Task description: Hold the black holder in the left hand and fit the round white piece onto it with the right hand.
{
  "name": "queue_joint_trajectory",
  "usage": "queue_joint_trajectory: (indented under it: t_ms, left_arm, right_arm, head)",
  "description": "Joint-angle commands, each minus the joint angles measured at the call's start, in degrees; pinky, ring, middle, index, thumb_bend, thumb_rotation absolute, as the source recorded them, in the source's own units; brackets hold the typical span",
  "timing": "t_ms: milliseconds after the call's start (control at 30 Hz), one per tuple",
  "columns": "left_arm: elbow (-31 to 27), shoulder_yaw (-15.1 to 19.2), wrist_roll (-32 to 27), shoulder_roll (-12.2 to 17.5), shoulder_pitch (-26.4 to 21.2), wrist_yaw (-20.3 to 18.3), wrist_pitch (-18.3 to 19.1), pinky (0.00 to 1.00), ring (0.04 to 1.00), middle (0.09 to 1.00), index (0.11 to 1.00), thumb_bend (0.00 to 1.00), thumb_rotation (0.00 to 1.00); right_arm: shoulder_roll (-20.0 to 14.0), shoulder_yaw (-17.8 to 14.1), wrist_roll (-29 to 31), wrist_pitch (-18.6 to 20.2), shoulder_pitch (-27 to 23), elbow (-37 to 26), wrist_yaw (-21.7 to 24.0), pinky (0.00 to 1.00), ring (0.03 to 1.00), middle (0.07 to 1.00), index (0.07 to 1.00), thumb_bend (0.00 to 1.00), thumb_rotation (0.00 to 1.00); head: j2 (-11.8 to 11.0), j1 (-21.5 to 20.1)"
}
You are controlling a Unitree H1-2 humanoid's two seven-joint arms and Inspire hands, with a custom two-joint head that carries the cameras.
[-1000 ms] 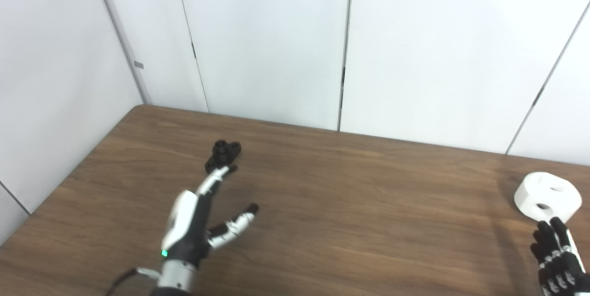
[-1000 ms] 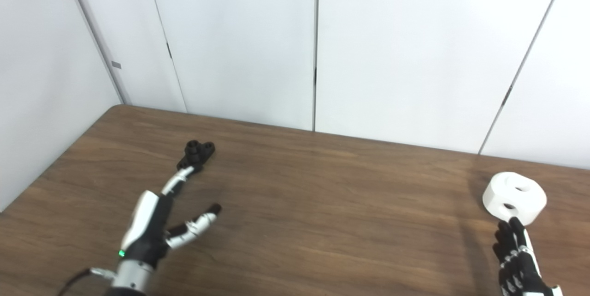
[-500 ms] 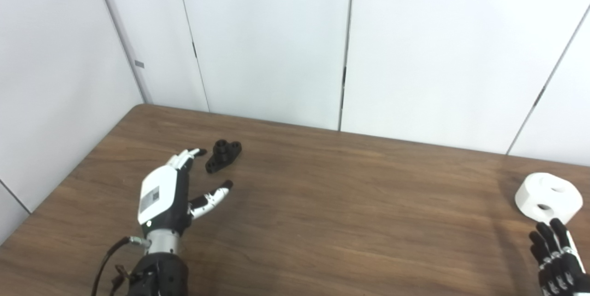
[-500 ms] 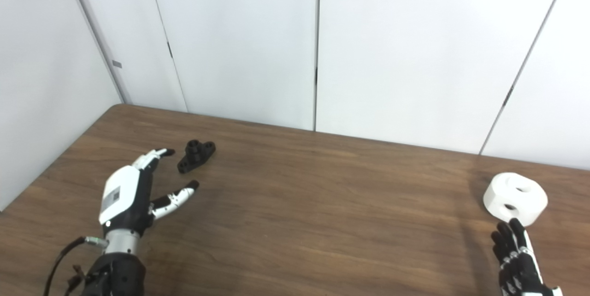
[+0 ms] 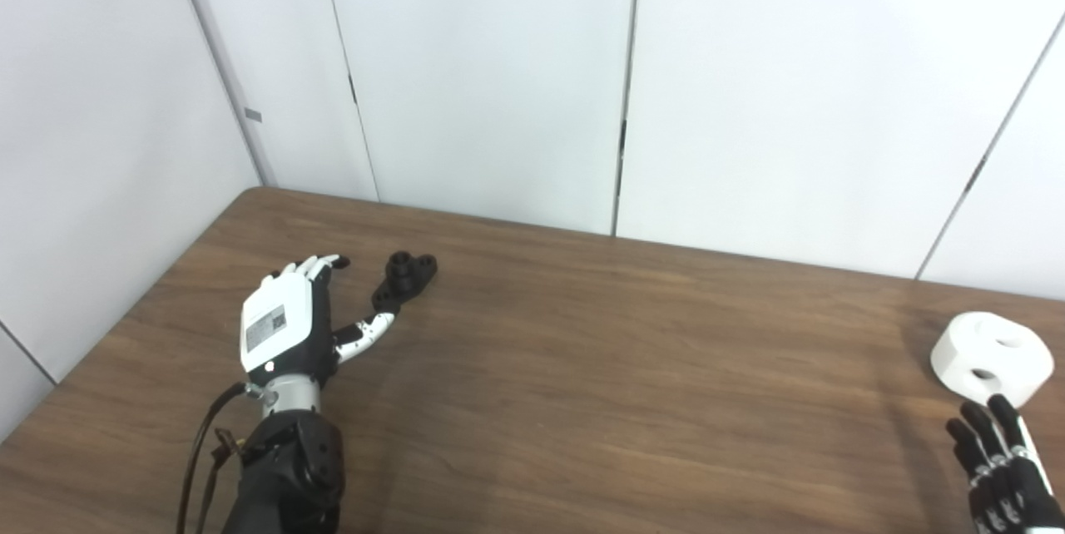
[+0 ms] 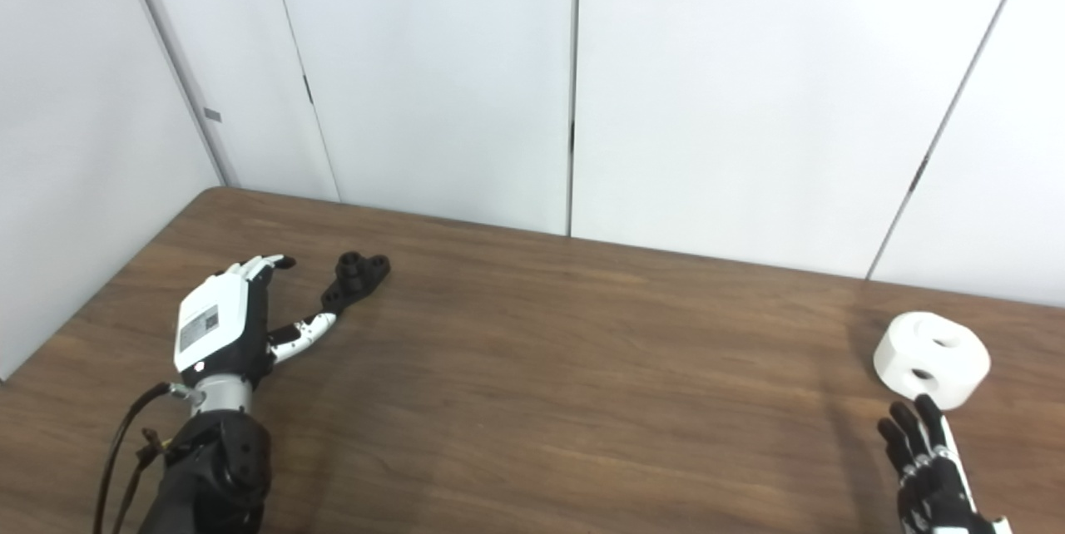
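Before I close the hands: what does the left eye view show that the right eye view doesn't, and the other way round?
Only the left eye view: nothing extra of note; it crops the right hand closer to the picture's corner.
Only the right eye view: more of the table to the right of the round white piece, and a bit more of the right hand's wrist.
Both: the left hand open beside the black holder, thumb tip at the holder's near end; the right hand open just short of the white piece. Neither part is held yet.
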Motion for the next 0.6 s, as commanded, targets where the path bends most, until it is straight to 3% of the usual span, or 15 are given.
queue_joint_trajectory:
  t_ms: [0, 567]
  left_arm:
    - [0.7, 0.0, 0.7, 2.1, -3.0, 1.2, 0.1, 0.96, 0.919, 0.879, 0.79, 0.74, 0.46]
    - [10.5, -2.8, -3.0, 4.3, -8.1, 3.0, -1.6, 0.91, 0.894, 0.844, 0.733, 0.78, 0.4]
  right_arm:
    - [1.7, 0.9, 1.1, 0.3, 3.3, 2.4, 0.4, 1.0, 0.952, 0.959, 0.986, 0.61, 0.92]
    - [2.1, 1.6, -1.0, 0.9, 4.2, 0.1, -0.3, 1.0, 0.945, 0.956, 0.987, 0.64, 0.91]
  head:
    - [0.3, 0.1]
    - [2.4, -1.3]
